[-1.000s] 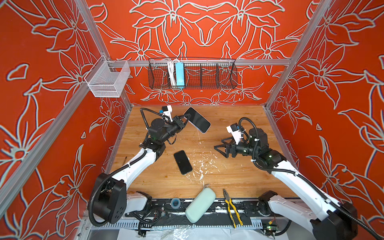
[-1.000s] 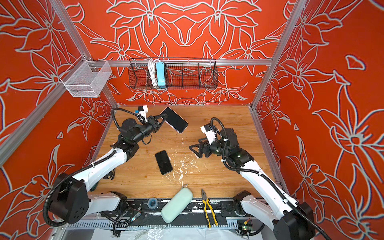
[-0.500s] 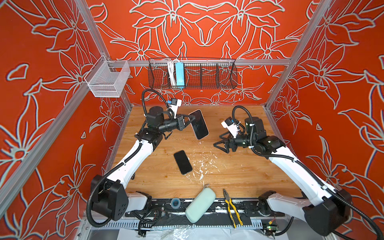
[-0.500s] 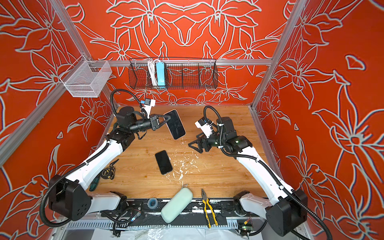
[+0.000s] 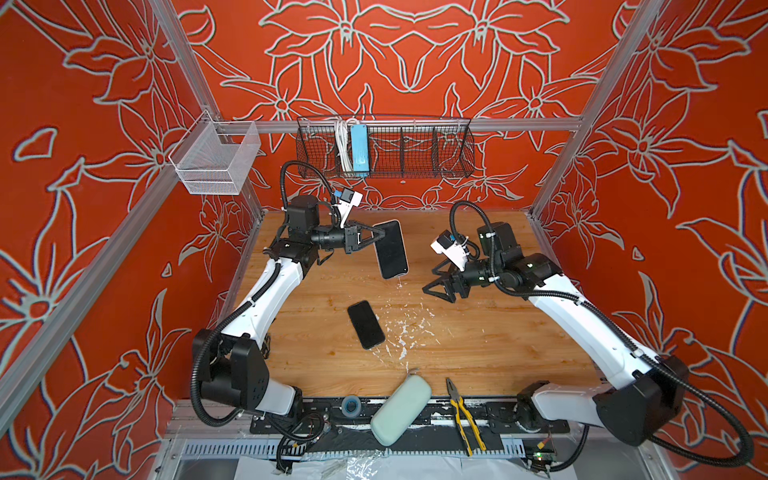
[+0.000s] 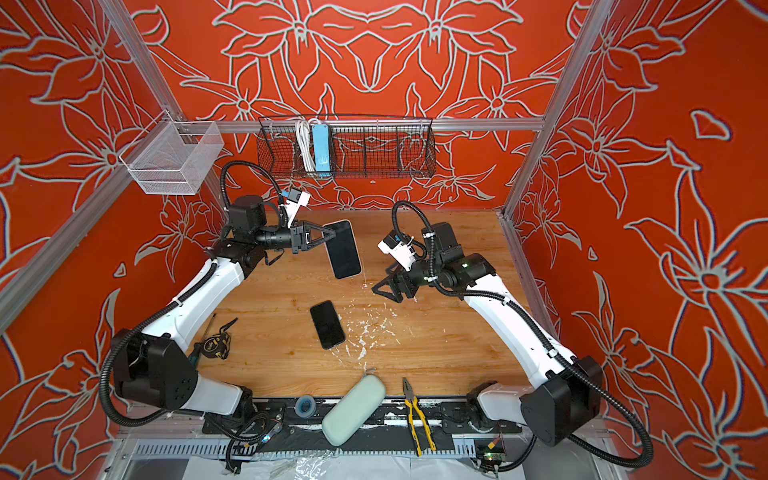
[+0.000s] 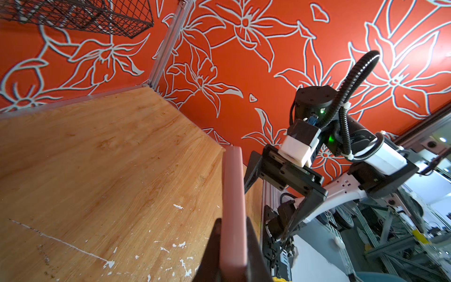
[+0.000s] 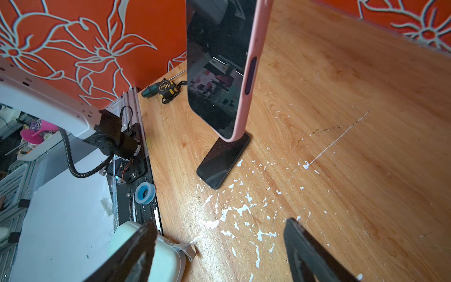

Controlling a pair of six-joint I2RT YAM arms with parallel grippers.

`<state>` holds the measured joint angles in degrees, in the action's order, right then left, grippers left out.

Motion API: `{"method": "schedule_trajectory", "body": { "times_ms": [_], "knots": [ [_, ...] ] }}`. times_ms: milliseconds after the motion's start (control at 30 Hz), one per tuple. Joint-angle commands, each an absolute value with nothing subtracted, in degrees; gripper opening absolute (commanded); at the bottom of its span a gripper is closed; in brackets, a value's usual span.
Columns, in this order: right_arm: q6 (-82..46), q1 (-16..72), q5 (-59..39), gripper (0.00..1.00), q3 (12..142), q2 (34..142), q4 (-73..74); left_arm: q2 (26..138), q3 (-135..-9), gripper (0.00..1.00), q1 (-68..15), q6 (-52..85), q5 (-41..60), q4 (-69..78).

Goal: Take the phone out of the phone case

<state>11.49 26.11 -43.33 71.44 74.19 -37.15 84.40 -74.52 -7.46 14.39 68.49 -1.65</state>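
I read the left gripper point(image 5: 376, 233) as clenched on the pink silicone phone case point(image 7: 233, 195), with one finger on the screen face and one on the back. It pinches the case at a long edge, near the upper end. The black glass-fronted phone point(image 8: 214, 73) sits inside that case, so both are up in the air over the far half of the wooden table point(image 5: 498, 353). In both top views the phone's long axis runs roughly up and down, and its dark screen is turned toward the front. From the right wrist view its free end hangs low, and a slot-shaped cutout shows on the case's side edge.

The right gripper point(image 5: 438, 294) is spread wide and grasps nothing. It sits beside the held phone, apart from it.

A second bare black phone point(image 6: 327, 324) lies flat on the table near the middle.

The yellow-and-black tape measure point(image 8: 167, 88) carries a label, but it is too small for me to read.
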Motion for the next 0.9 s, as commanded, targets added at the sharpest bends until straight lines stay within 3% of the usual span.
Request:
{"method": "schedule_trajectory", "body": {
  "times_ms": [0, 333, 867],
  "knots": [
    [15.23, 27.75, -42.21, 0.83, 74.10, 75.00, -39.20, 85.80, -78.44, 0.00, -6.11, 8.09, 76.43, -8.13],
    [15.82, 31.98, -40.04, 0.82, 76.83, 78.43, -39.98, 88.14, -78.36, 0.00, -5.45, -2.82, 75.87, -19.07],
    [16.98, 34.49, -36.96, 0.80, 77.78, 81.60, -40.73, 87.58, -77.48, 0.00, -5.80, -5.78, 75.05, -23.29]
  ]
}}
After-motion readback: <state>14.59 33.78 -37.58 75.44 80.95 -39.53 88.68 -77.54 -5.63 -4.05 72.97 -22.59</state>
